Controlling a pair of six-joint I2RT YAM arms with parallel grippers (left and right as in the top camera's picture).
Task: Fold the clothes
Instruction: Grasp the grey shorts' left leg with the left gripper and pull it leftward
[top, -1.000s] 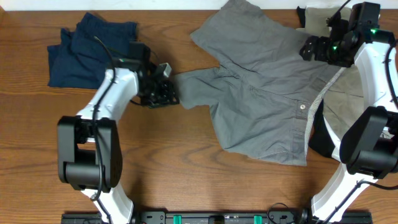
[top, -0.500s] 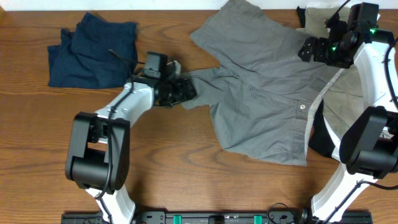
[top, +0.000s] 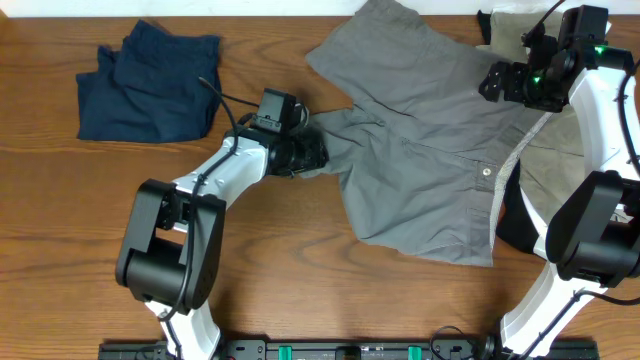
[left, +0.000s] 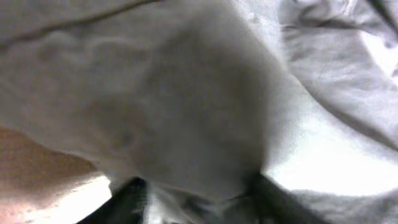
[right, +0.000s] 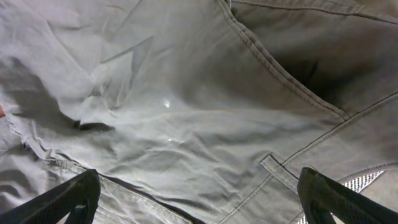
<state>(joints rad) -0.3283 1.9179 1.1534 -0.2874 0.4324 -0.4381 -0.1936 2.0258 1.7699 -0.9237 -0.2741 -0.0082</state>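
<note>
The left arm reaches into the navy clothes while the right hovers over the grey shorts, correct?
No. The left gripper is at the grey shorts' edge, not the navy clothes, as the overhead view shows. The right gripper does hover over the shorts.

We slide our left gripper (top: 308, 152) away from the navy clothes (top: 145, 85) and over to the grey shorts (top: 430, 160). A second ago the leg tip lay just in front of our fingers. Now it sits under them, bunched up against the gripper.
</note>
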